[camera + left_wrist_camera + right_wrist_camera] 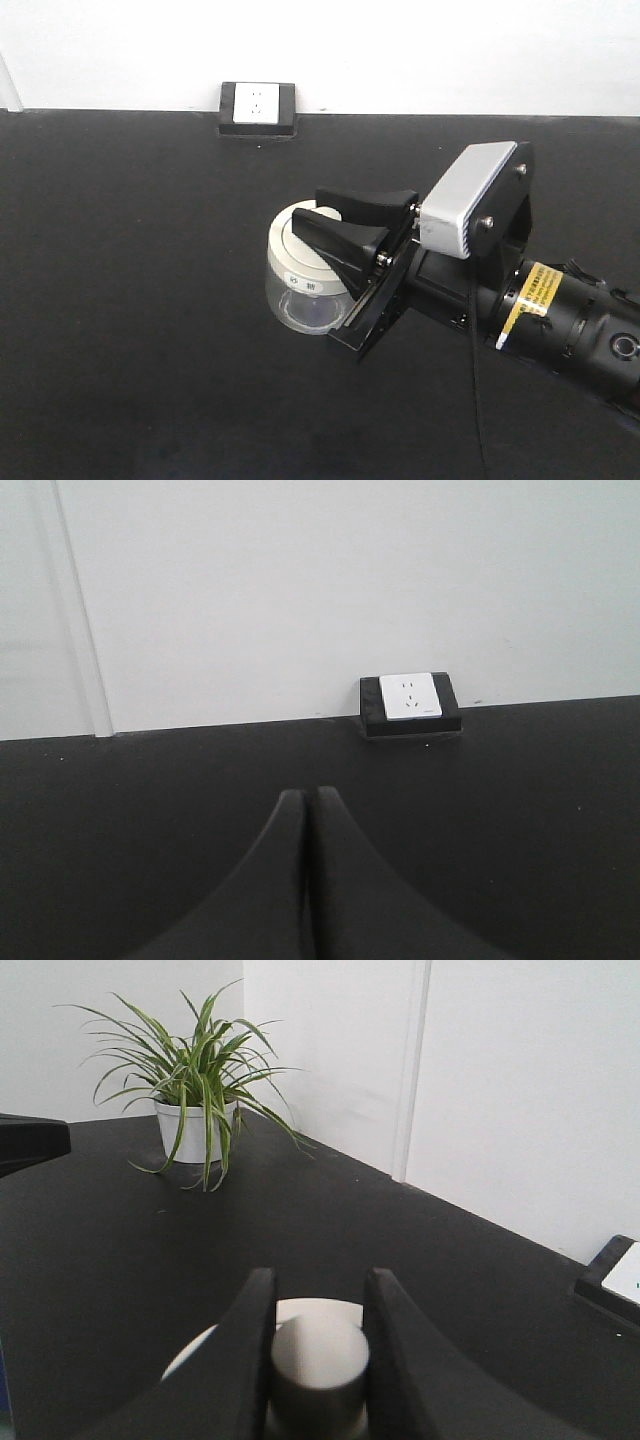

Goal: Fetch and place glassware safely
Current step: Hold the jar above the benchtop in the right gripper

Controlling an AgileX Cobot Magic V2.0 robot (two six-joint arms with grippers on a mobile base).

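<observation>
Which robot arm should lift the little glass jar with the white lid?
The right one. The right gripper already has its black fingers on either side of the knob of the small clear glass jar with a cream-white lid. The left gripper is shut with only black tabletop ahead, no jar.

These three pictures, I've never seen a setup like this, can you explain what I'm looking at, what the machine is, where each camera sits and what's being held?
It is a robot with two arms, each ending in a two-fingered gripper with a camera on the wrist.

The front view looks down on a black table. There the right gripper reaches in from the right side, its black fingers either side of the knob on the cream lid of a small clear glass jar held up above the table.

The right wrist camera looks along those fingers: the knob sits between them. It also shows a potted plant.

The left wrist camera shows the left gripper shut and empty, facing a wall socket.
</observation>
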